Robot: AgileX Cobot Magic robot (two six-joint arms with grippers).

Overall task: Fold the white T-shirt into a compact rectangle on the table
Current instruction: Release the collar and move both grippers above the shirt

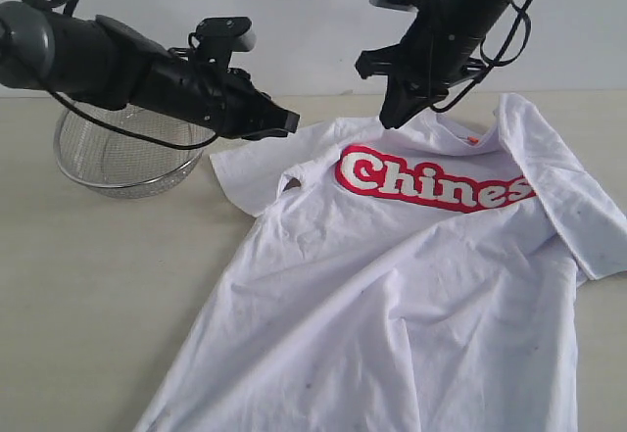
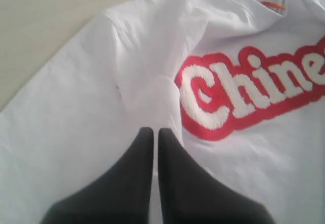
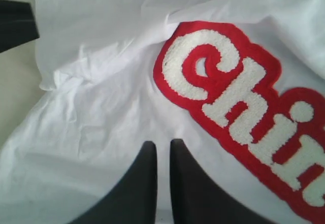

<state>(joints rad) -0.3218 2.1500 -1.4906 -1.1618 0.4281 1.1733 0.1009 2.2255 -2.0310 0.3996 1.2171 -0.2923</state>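
- The table (image 1: 78, 285) runs past the left, right and bottom edges of the exterior view.
- The white T-shirt (image 1: 392, 285) lies print-up on it. Its hem and one sleeve are cut off, and a fold hides the end of the lettering.
- The wire-mesh basket (image 1: 118, 158) stands beside the shirt, partly behind my left arm; I see only mesh inside.
- My left claw (image 1: 284, 123) is closed and empty, over the near sleeve.
- My right claw (image 1: 392, 117) is at the collar with its fingers together. It is not touching the cloth.
- The orange neck tag (image 1: 472, 140) is too small to read.

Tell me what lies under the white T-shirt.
The white T-shirt lies on the table, whose beige top shows beside it. Anything else beneath is hidden by the cloth.
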